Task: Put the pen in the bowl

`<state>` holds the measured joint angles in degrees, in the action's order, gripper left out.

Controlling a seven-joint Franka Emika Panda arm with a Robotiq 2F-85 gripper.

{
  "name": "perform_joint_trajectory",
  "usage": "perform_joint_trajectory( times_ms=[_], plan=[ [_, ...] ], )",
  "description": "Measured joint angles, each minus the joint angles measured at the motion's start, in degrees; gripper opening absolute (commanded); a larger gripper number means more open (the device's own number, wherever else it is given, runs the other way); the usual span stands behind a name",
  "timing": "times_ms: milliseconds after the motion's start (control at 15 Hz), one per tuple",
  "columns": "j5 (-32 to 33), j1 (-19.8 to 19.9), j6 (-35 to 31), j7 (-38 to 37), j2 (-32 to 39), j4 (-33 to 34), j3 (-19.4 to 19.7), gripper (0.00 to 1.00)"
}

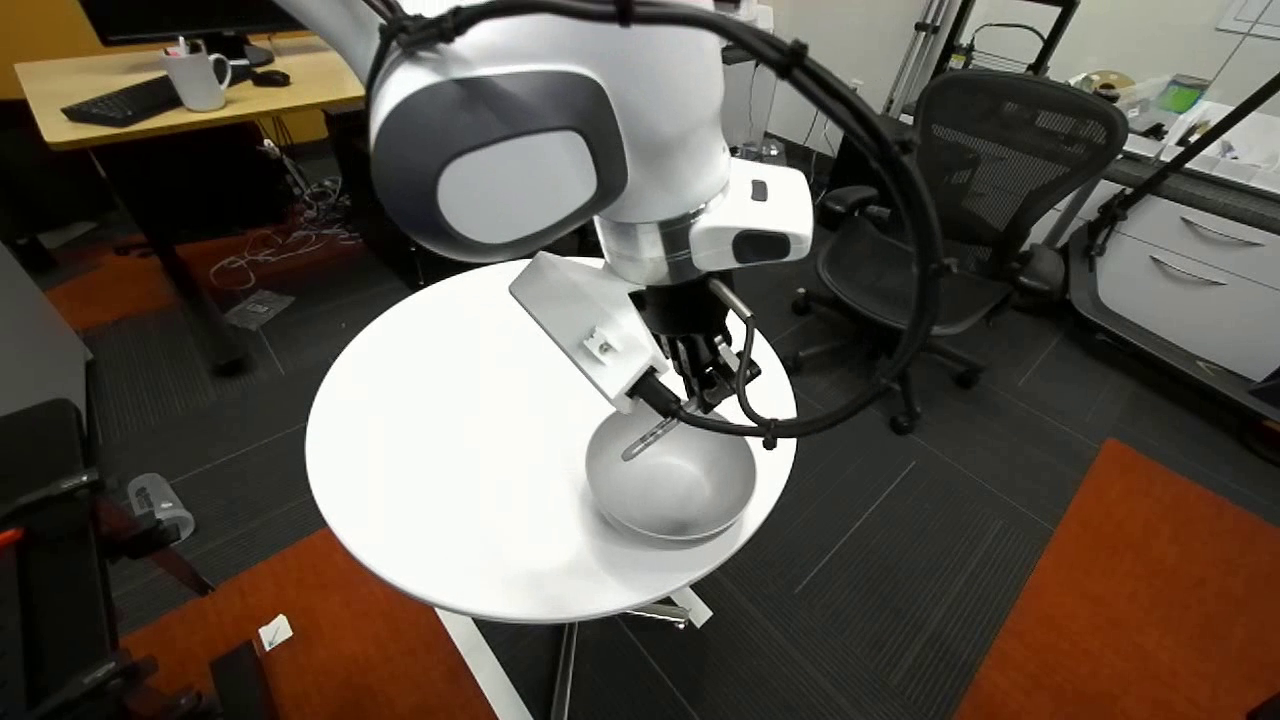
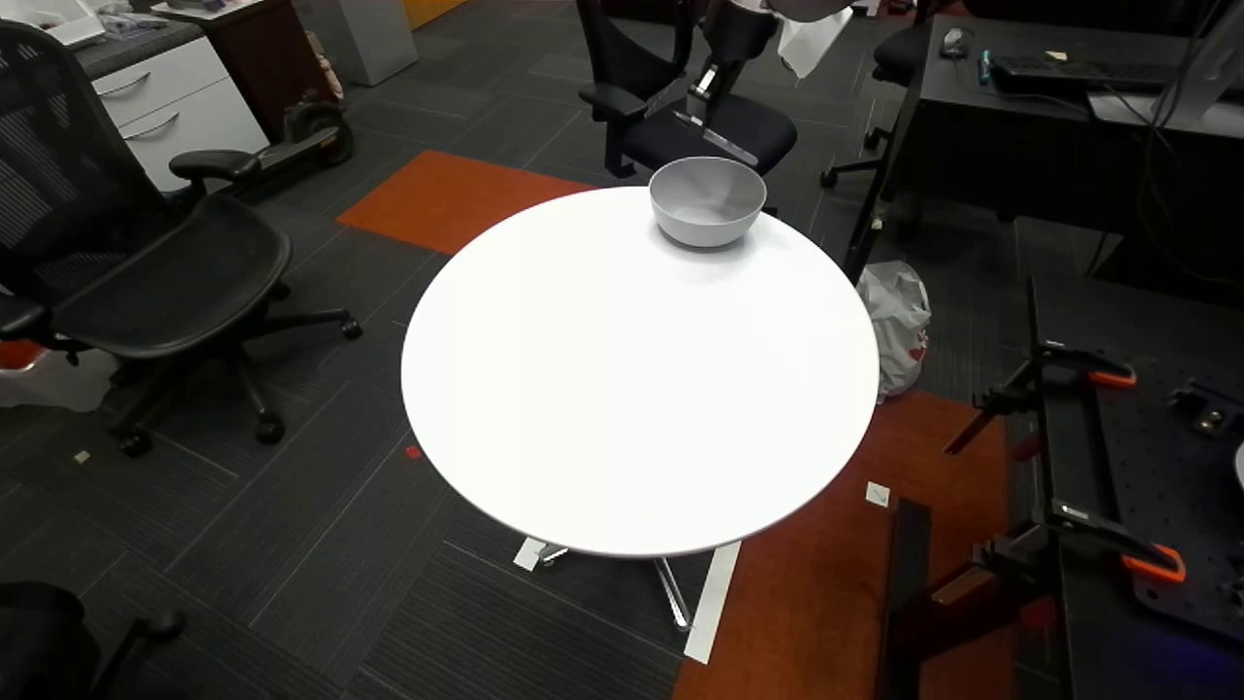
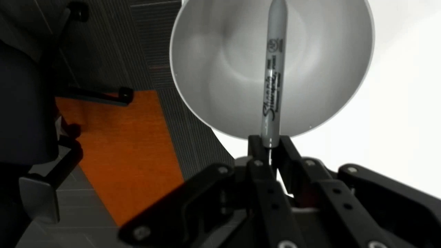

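The grey Sharpie pen with black lettering is held by one end between the fingertips of my gripper. In the wrist view its free end points away over the inside of the grey bowl. In both exterior views the pen slants downward from my gripper. The bowl stands upright on the round white table. The pen is apart from the bowl and above it. The pen's gripped end is partly hidden by the fingers.
The bowl stands near the edge of the round white table. A black cable loops from the arm past the gripper. A black office chair stands close to the table. A desk with a white mug is behind.
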<state>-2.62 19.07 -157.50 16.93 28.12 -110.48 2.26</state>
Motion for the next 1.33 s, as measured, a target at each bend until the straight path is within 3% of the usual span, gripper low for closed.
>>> perform_joint_trajectory(
  times_ms=[133, 200, 267, 800, 1333],
  plan=[
    [-0.5, 0.4, 2.2, 0.0, 2.2, 2.4, -0.1, 0.04],
    [-0.6, 0.6, 3.0, 0.0, 3.3, 3.5, -0.2, 0.4],
    [-0.6, 0.7, 3.5, 0.0, 4.2, 4.3, -0.2, 0.41],
    [-1.1, 1.4, 3.9, 0.0, 7.4, 7.3, -0.6, 0.99],
    [-1.1, 1.4, 3.9, 0.0, 7.6, 8.0, -1.7, 1.0]
  ],
)
